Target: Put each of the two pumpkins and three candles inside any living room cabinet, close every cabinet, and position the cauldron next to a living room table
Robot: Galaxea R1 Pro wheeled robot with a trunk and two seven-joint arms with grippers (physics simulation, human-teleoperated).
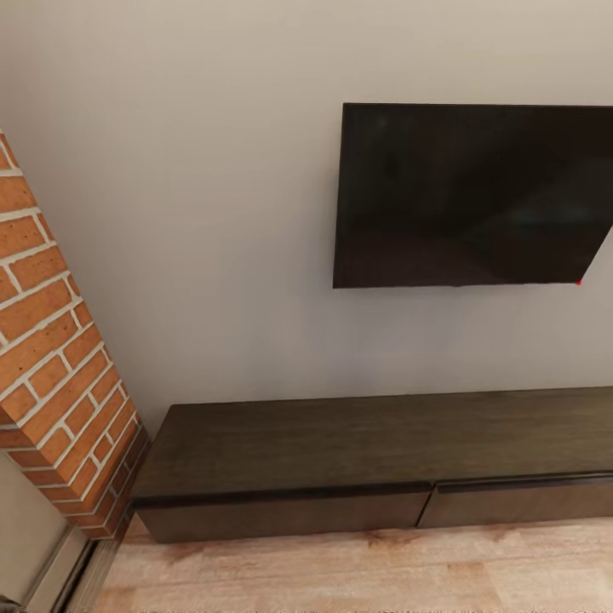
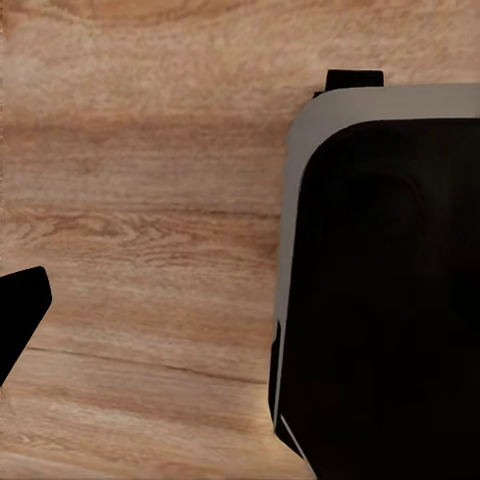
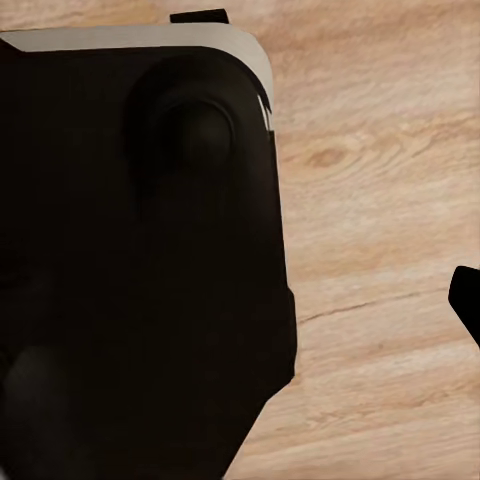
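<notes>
The low dark cabinet (image 1: 375, 464) under the television (image 1: 477, 196) is sitting with both fronts closed, no pumpkins, candles or cauldron are showing, and I cannot tell either gripper's jaw state.

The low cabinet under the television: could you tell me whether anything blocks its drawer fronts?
Nothing visible does. The low cabinet has a bare top, both drawer fronts look shut, and the wooden floor before them shows nothing.

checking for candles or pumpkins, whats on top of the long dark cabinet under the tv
The low cabinet's top shows bare dark wood in the head view, under the wall TV. Its fronts look shut, so the inside is hidden.
</notes>
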